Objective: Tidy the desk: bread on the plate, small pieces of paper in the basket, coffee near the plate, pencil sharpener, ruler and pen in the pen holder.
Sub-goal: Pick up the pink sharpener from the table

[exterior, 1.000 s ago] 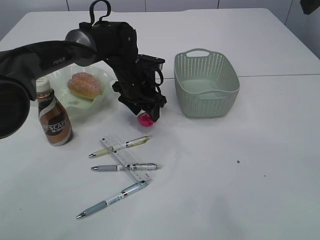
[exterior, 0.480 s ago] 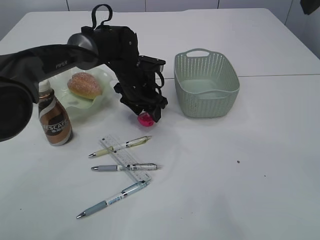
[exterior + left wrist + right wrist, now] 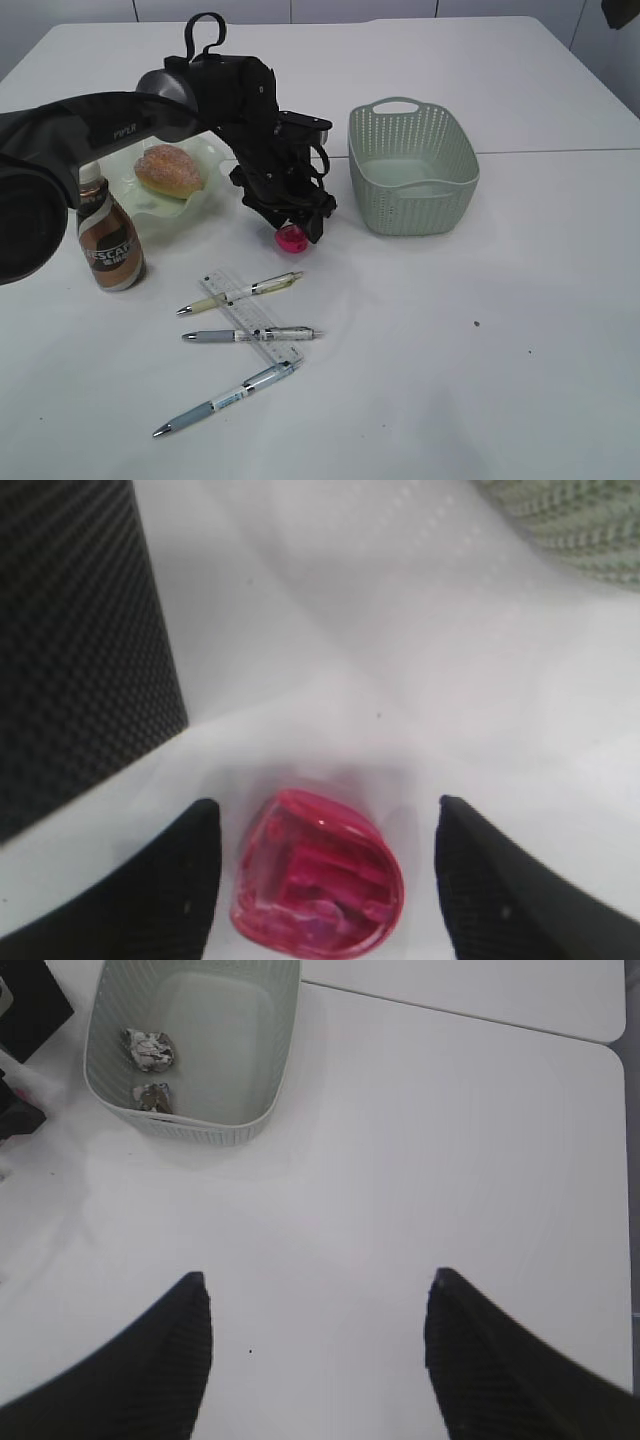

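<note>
A pink pencil sharpener (image 3: pixel 291 238) lies on the white table; in the left wrist view (image 3: pixel 318 880) it sits between my left gripper's (image 3: pixel 325 810) open fingers, with a gap on each side. That gripper (image 3: pixel 297 222) hovers just over it in the exterior view. Bread (image 3: pixel 168 169) lies on the green plate (image 3: pixel 208 150). A coffee bottle (image 3: pixel 108 238) stands left of the plate. A clear ruler (image 3: pixel 262 328) and three pens (image 3: pixel 240 292) (image 3: pixel 250 335) (image 3: pixel 226 399) lie in front. My right gripper (image 3: pixel 318 1285) is open and empty above bare table.
The green basket (image 3: pixel 412 165) stands to the right of the left arm; it holds two crumpled paper pieces (image 3: pixel 150 1048) (image 3: pixel 152 1097). A black weave-patterned box (image 3: pixel 80 640) stands close to the left of the sharpener, mostly hidden behind the arm in the exterior view.
My left gripper is still over the pink sharpener. Nothing has moved.
</note>
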Motion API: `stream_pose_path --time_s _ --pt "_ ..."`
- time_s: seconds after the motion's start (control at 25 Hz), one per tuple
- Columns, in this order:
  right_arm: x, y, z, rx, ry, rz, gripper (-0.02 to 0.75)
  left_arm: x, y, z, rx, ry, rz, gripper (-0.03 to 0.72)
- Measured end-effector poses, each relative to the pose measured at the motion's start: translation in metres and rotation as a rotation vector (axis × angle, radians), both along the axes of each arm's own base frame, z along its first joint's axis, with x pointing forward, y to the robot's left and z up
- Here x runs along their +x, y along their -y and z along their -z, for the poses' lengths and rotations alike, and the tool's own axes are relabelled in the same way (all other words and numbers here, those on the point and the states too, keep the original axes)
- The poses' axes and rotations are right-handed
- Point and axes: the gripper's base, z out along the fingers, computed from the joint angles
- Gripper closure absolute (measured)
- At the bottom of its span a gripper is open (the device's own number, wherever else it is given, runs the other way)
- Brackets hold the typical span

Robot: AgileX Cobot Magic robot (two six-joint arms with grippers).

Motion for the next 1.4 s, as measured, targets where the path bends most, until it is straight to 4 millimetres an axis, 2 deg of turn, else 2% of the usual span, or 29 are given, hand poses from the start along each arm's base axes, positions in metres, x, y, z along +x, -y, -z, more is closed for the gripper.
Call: stream_pose_path --time_s 0.28,0.52,0.92,1.16,1.4 --pt "0.0 0.0 0.0 -0.001 0.0 0.0 0.246 0.0 0.0 0.001 0.0 0.005 0.005 0.195" --pt "0.0 0.0 0.0 -0.002 0.001 0.001 0.246 0.0 0.0 0.01 0.008 -0.009 0.008 0.195" --pt "0.0 0.0 0.0 -0.004 0.001 0.0 0.246 0.0 0.0 0.01 0.008 -0.009 0.008 0.199" --pt "0.0 0.0 0.0 -0.005 0.001 0.0 0.246 -0.001 0.0 0.01 0.015 -0.023 0.01 0.293" --pt "0.0 0.0 0.0 -0.005 0.001 -0.001 0.246 -0.003 -0.001 0.01 0.023 -0.041 0.013 0.317"
